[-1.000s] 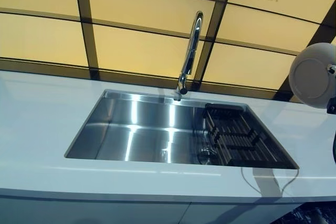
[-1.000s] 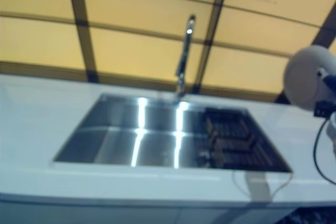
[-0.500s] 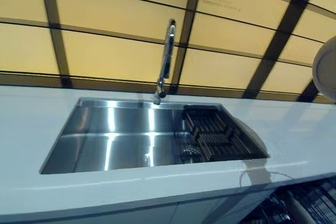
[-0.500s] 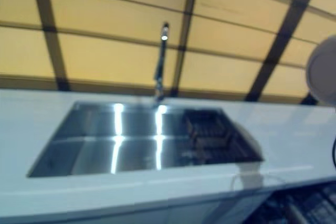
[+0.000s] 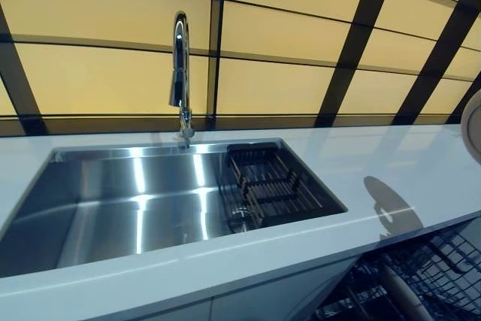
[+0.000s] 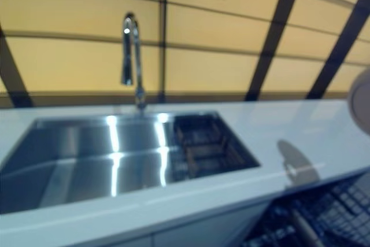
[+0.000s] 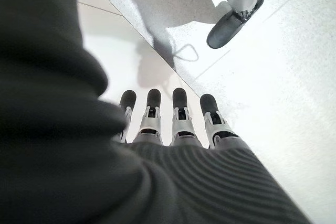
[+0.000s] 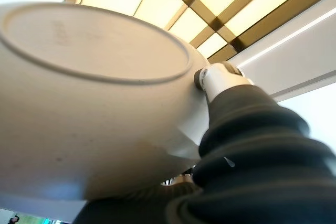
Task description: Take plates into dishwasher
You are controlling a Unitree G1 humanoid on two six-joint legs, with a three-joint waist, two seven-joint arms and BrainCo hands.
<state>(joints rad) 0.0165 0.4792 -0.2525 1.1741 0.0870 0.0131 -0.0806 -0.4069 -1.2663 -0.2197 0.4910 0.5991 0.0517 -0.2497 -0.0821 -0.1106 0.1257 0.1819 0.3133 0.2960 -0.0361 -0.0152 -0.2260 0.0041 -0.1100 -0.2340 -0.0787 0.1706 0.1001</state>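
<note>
A white plate (image 8: pixel 94 108) fills the right wrist view, seen from its underside. My right hand (image 8: pixel 220 80) is shut on its rim, with one silver digit showing at the edge. In the eye views only a sliver of the plate (image 5: pixel 474 124) shows at the far right, held above the counter, and its round shadow falls on the worktop. The open dishwasher's dark wire rack (image 5: pixel 425 280) shows below the counter edge at the lower right. My left hand (image 7: pixel 176 121) hangs over the floor with its fingers straight and holds nothing.
A steel sink (image 5: pixel 143 197) is set in the white counter (image 5: pixel 391 163), with a tall chrome faucet (image 5: pixel 179 73) behind it. A dark dish rack (image 5: pixel 270 182) sits at the sink's right end. A yellow panelled wall stands behind.
The camera has turned right: the sink slid left in the picture and the dishwasher rack came into view at the lower right. The plate stays at the right edge.
</note>
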